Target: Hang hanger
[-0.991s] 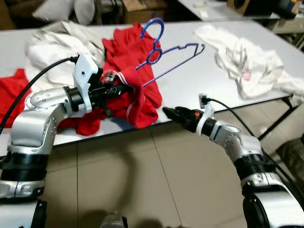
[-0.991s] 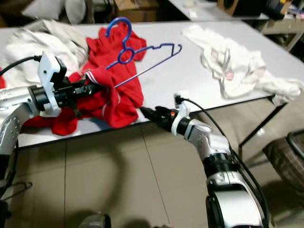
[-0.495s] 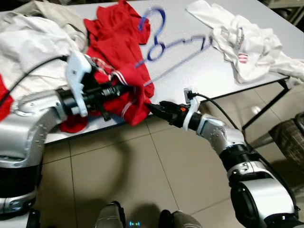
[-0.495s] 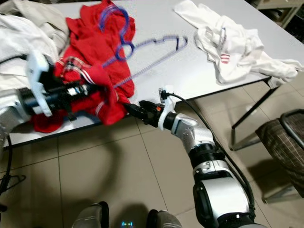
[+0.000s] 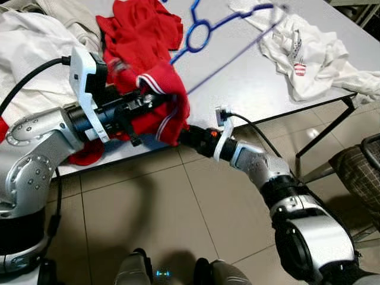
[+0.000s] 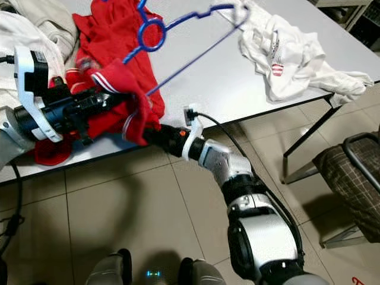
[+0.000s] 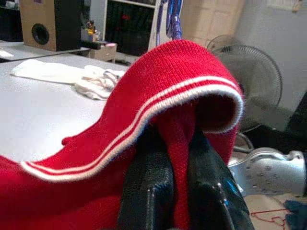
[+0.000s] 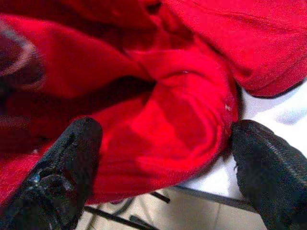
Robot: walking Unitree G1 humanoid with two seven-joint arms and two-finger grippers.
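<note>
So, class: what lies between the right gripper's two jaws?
A fold of the red garment, seen in the right wrist view; the right gripper stands open around it.

On my grey table (image 5: 249,89) I see crumpled white cloth (image 5: 309,56); a checked chair (image 6: 350,178) stands right.

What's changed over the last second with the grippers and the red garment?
The right gripper has moved in from open air by the table edge to the red garment, fingers open around a hanging fold. The left gripper stays shut on the garment's striped hem; the blue hanger stays with the garment.
</note>
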